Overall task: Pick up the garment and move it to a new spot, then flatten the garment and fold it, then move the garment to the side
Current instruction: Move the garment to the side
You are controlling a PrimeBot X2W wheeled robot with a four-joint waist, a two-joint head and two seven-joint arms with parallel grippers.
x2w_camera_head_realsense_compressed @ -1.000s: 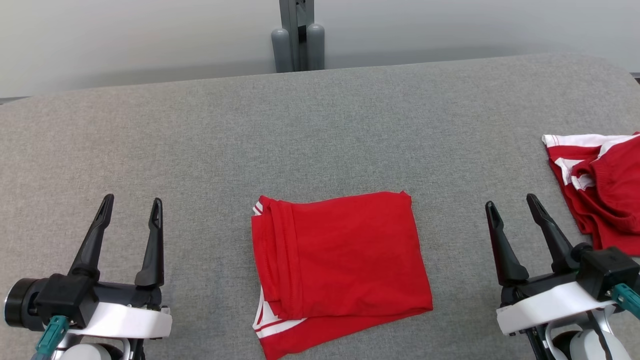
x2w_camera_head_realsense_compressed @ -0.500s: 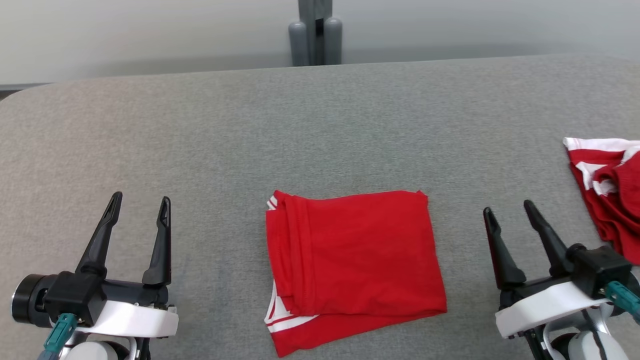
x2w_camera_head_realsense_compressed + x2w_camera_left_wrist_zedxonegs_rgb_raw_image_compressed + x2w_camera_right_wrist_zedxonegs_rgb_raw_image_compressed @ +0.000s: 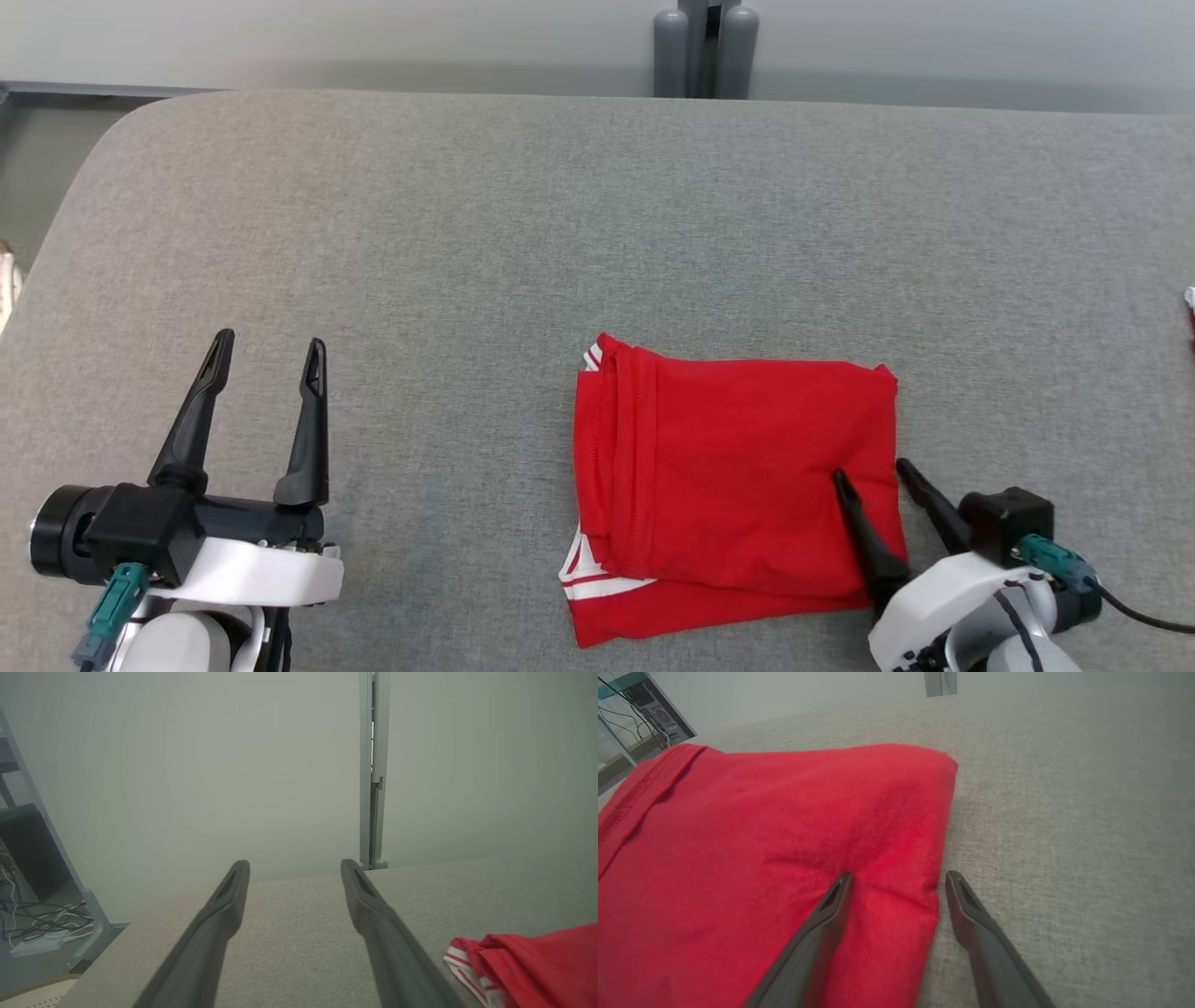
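Note:
The garment (image 3: 738, 485) is red with white stripes and lies folded into a rough rectangle on the grey table (image 3: 467, 233), right of centre. My right gripper (image 3: 869, 469) is open and straddles the garment's right edge. In the right wrist view its left finger (image 3: 831, 905) presses on the red cloth (image 3: 761, 835) and the other finger rests on bare table beside the edge; the right gripper (image 3: 899, 874) has not closed on the cloth. My left gripper (image 3: 271, 339) stands open and empty over bare table, well left of the garment. From the left gripper (image 3: 294, 863) the garment's striped corner (image 3: 537, 961) shows at the lower right.
A grey post (image 3: 705, 47) stands behind the table's far edge. A sliver of another red and white cloth (image 3: 1190, 313) shows at the right border. The table's rounded left corner (image 3: 93, 168) is in view, with cables and a shelf frame (image 3: 37, 933) on the floor beyond it.
The camera has turned left, so the whole scene has shifted right. My right gripper has come in low onto the garment's right edge. The left gripper has kept its pose.

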